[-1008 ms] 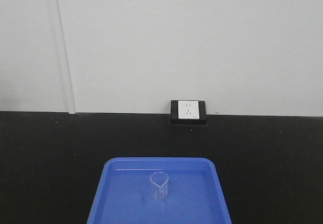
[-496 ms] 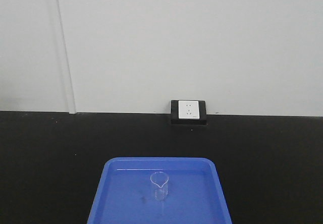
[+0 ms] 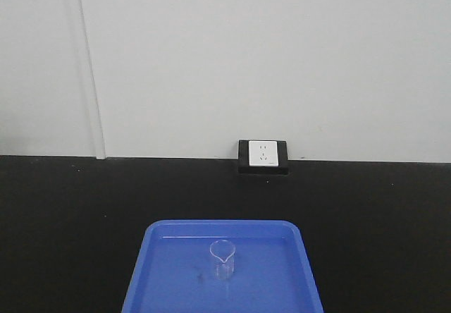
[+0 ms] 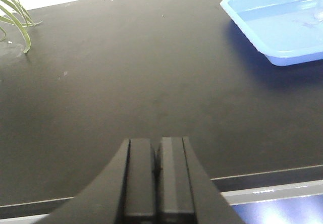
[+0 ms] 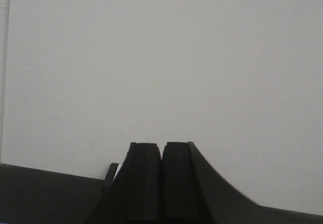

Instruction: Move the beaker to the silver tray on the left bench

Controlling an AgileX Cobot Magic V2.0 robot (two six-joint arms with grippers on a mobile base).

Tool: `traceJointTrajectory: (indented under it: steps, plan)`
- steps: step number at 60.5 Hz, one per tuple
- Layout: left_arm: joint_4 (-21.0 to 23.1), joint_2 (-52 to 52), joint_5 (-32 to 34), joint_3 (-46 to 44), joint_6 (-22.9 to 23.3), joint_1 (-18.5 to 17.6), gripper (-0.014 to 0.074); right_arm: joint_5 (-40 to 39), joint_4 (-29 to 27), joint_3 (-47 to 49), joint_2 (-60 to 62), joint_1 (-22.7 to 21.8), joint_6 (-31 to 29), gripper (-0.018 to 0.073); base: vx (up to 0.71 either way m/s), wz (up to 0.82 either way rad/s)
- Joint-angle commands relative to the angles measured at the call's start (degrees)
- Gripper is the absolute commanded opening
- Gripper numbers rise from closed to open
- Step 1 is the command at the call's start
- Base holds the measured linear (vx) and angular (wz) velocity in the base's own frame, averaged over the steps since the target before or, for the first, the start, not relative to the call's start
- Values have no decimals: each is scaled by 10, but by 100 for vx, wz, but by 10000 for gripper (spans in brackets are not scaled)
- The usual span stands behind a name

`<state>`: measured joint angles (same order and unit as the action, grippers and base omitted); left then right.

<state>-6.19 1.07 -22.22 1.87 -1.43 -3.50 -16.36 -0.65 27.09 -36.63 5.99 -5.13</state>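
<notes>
The beaker (image 3: 222,259) stands upright inside the blue tray (image 3: 169,274), near the tray's middle, with its spout toward the camera in the front view. The tray sits on the black bench (image 3: 70,221) below a white wall (image 3: 268,59), and a wall socket (image 3: 263,155) is fixed at the back edge of the bench, behind the tray.

The left gripper (image 4: 157,146) hangs low over the near edge of the bench (image 4: 126,72), pointing forward across its dark top. Its two fingers are pressed together with nothing between them. The tray (image 4: 282,27) lies ahead and to its right, well apart from it, and only a sliver of the beaker (image 4: 319,2) shows at the frame's edge. Green plant leaves (image 4: 12,12) reach in at the far left.

The right gripper (image 5: 162,148) is raised and aimed at the bare wall (image 5: 161,57). Its fingers are also closed together and hold nothing.
</notes>
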Motion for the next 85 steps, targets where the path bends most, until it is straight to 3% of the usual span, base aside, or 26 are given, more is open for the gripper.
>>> traceJointTrajectory:
  steps: [1,16,26,32,45,52,72,85]
  plan:
    - [1,4,45,11,1,-2,1,-56,0,41,-53,-4,-3,-11,0,0]
    - [1,4,45,11,1,-2,1,-65,0,43,-108,-4,-3,6,0,0]
    - [1,4,45,11,1,-2,1,-45,0,43,-108,-4,-3,108,0,0]
    - [1,4,45,11,1,-2,1,-31,0,43,-108,-4,13,236,0,0]
    - [1,4,45,11,1,-2,1,-11,0,43,-108,-4,39,601,0,0]
    - [1,4,45,11,1,-2,1,-13,0,43,-108,-4,39,727,0,0]
    - [1,4,45,11,1,-2,1,-58,6,43,-184,-2,81,692,0,0]
    - [1,4,45,11,1,-2,1,-156,120,43,-350,32,138,648,0,0]
